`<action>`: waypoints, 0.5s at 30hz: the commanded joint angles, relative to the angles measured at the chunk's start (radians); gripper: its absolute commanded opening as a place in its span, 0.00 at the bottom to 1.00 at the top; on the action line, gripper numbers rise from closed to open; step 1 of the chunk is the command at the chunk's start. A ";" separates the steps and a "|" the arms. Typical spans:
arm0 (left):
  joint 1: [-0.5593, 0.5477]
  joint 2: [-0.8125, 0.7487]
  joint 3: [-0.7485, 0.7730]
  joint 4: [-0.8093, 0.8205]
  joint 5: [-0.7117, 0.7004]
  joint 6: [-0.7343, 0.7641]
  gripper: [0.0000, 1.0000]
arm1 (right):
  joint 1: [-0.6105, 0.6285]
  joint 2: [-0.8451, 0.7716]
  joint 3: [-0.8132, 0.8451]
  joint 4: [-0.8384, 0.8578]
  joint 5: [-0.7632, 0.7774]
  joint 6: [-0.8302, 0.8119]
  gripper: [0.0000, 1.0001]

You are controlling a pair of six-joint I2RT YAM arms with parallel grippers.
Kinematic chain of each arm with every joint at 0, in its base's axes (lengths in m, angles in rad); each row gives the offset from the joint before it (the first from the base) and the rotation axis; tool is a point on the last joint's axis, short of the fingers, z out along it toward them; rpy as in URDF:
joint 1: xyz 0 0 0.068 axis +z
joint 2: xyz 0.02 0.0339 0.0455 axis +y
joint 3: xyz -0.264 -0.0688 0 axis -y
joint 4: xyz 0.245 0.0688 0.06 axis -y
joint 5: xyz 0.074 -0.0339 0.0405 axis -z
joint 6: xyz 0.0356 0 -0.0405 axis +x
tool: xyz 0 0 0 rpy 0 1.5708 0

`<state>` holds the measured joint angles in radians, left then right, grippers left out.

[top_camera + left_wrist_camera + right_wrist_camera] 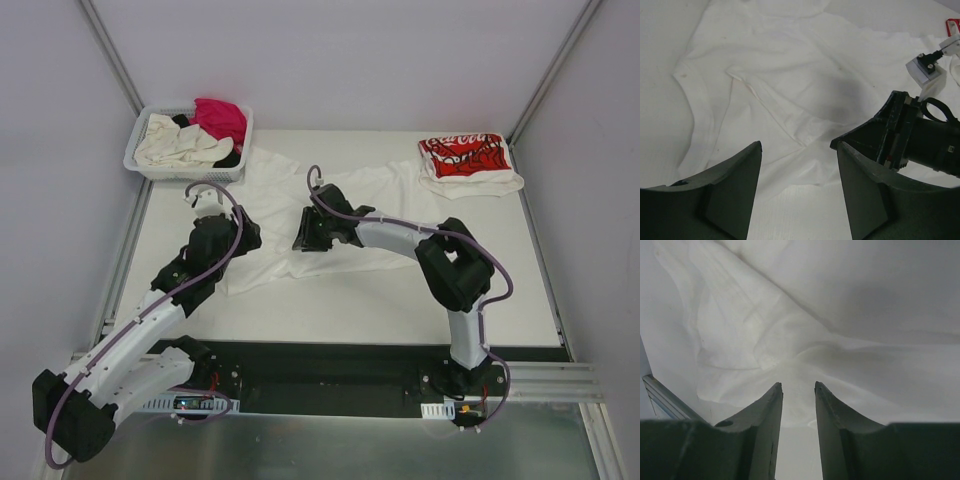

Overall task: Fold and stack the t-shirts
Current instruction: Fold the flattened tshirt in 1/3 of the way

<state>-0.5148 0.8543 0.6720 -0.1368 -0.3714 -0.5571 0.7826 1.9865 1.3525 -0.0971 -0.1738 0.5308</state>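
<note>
Jaws apart and empty on my left gripper [797,147] and right gripper [798,386], above the unfolded white t-shirt [270,190]; red-print t-shirt [465,157] lies folded, other t-shirts [190,145] wait in basket [165,172].

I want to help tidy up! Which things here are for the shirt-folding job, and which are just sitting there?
For the job:
- big white t-shirt, spread out
- red-print t-shirt, already folded
- cream t-shirt, magenta t-shirt and black t-shirt, all crumpled

Just sitting there:
- white plastic basket holding the crumpled ones
- table
</note>
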 commanded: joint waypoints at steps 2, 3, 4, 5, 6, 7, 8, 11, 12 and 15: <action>-0.014 -0.038 0.008 0.005 -0.027 0.037 0.61 | 0.038 0.054 0.135 -0.056 0.040 -0.029 0.36; -0.016 -0.041 0.006 0.002 -0.027 0.036 0.61 | 0.044 0.061 0.145 -0.058 0.043 -0.031 0.36; -0.017 -0.046 0.006 -0.001 -0.029 0.036 0.61 | 0.047 0.073 0.154 -0.062 0.043 -0.031 0.36; -0.017 -0.046 0.001 -0.003 -0.029 0.034 0.61 | 0.050 0.080 0.163 -0.061 0.046 -0.031 0.36; -0.024 -0.050 0.001 -0.004 -0.031 0.033 0.61 | 0.053 0.086 0.181 -0.064 0.043 -0.032 0.37; -0.027 -0.057 -0.002 -0.007 -0.035 0.033 0.60 | 0.055 0.098 0.191 -0.072 0.045 -0.031 0.37; -0.028 -0.057 -0.006 -0.009 -0.037 0.031 0.60 | 0.060 0.106 0.200 -0.075 0.042 -0.031 0.37; -0.036 -0.069 -0.009 -0.015 -0.040 0.025 0.60 | 0.067 0.120 0.218 -0.075 0.042 -0.028 0.38; -0.037 -0.070 -0.008 -0.020 -0.043 0.025 0.60 | 0.069 0.124 0.221 -0.076 0.045 -0.028 0.38; -0.042 -0.075 -0.003 -0.024 -0.047 0.031 0.60 | 0.075 0.126 0.227 -0.076 0.046 -0.023 0.39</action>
<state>-0.5446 0.8001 0.6712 -0.1589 -0.3840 -0.5377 0.8474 2.1082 1.5372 -0.1493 -0.1421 0.5114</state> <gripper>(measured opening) 0.600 0.383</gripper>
